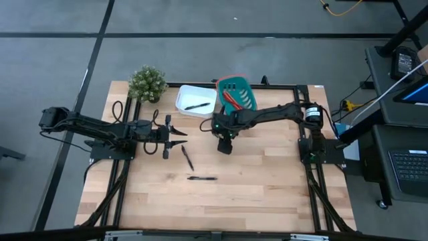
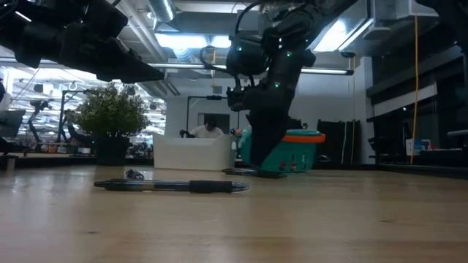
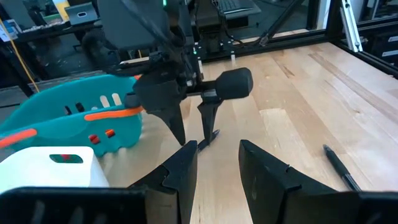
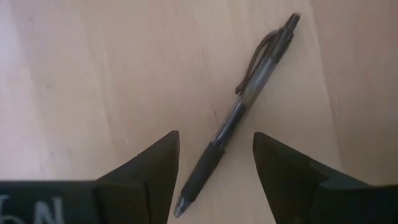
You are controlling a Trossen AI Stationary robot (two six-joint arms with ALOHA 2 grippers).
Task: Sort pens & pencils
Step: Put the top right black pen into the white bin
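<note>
Low in the overhead frame, one of the pens (image 1: 201,178) is lying flat on the bare table (image 1: 254,201), and another (image 1: 187,158) is lying slanted just above it. At mid-frame, the left gripper (image 1: 175,133) is hanging with fingers apart and empty, while the right gripper (image 1: 225,144) is pointing straight down with its fingers spread either side of a third pen (image 4: 239,109) without gripping it. Toward the top, a pen (image 1: 196,106) is sitting in the white tray (image 1: 184,100) and the pencils (image 1: 232,99) are lying in the teal basket (image 1: 246,88).

Four black pens: one (image 1: 196,106) lies in the white tray, one (image 1: 187,158) lies diagonally on the table, one (image 1: 202,179) lies level nearer the front edge, one lies on the table under the right gripper. Orange-red pencils (image 1: 232,100) rest in the teal basket.
</note>
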